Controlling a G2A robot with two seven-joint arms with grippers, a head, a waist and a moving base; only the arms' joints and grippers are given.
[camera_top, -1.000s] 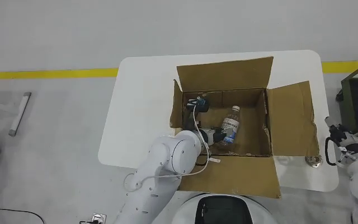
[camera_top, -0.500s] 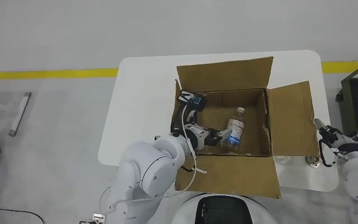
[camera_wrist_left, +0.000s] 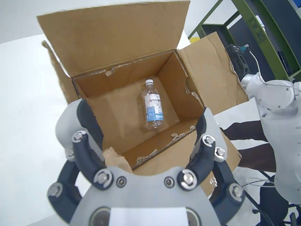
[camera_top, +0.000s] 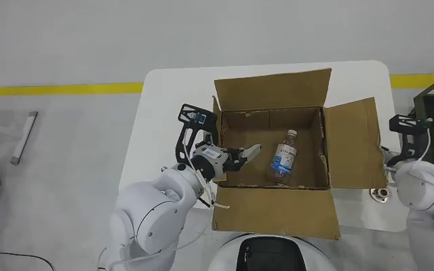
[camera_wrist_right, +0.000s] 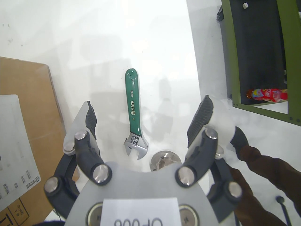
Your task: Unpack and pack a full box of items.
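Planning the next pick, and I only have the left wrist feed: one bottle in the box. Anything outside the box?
Observer: Yes. A green-handled wrench lies on the table beside the box flap on the right arm's side.
Operator: Right gripper holding it?
Observer: No. The right gripper is open and empty, pointed at the wrench.
Operator: Anything else there?
Observer: A round metal part rests right by the wrench's head.
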